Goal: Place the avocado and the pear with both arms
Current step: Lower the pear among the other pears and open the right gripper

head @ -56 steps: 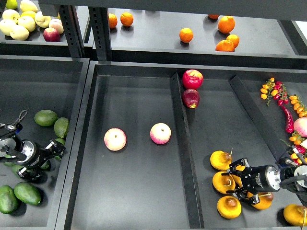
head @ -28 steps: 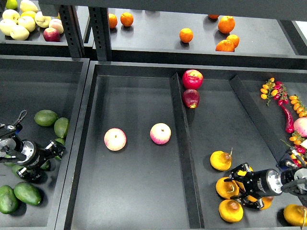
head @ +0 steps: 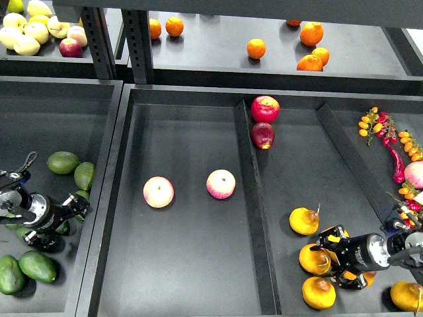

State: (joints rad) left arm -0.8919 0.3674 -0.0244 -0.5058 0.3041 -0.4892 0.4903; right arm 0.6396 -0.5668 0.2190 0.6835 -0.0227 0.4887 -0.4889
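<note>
Several dark green avocados lie in the left bin, among them one at the back and one at the front. My left gripper is open low in this bin, its fingers either side of an avocado that is partly hidden. Several yellow-orange pears lie in the right compartment, one with its stem up. My right gripper is open, its fingers above and below a pear. Another pear lies just in front.
Two pink-yellow apples lie in the middle tray. A raised divider splits it from the pear compartment, which holds two red apples. Cherry tomatoes and a chilli lie far right. Oranges sit on the back shelf.
My right gripper has drawn back a little toward the lower right, and the two pears by it have shifted the same way. The left arm has not moved.
</note>
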